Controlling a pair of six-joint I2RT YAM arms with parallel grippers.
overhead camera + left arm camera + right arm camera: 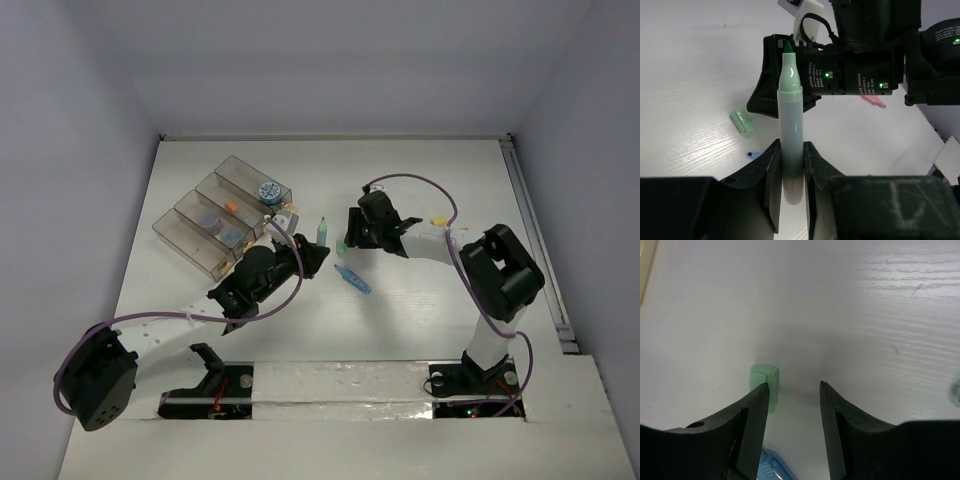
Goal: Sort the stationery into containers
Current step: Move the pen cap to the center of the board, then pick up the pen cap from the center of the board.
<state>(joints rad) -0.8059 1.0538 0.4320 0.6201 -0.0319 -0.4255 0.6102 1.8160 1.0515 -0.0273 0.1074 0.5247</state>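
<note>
My left gripper point(314, 256) is shut on an uncapped green pen point(322, 231), which stands straight up between its fingers in the left wrist view point(790, 105). The pen's loose green cap point(342, 247) lies on the table; it also shows in the left wrist view point(742, 121). My right gripper point(794, 386) is open just above the table, with the cap point(764, 376) at its left fingertip, not between the jaws. A blue pen point(352, 279) lies below the cap. The clear containers point(196, 237) sit at the far left, holding a bluish tape roll point(269, 191) and small coloured items.
A yellow-orange pen point(438, 222) lies behind the right arm's forearm. A pink pen point(874, 101) lies behind the right arm in the left wrist view. The two grippers are close together at the table's middle. The table's right rail point(535, 235) runs along the edge.
</note>
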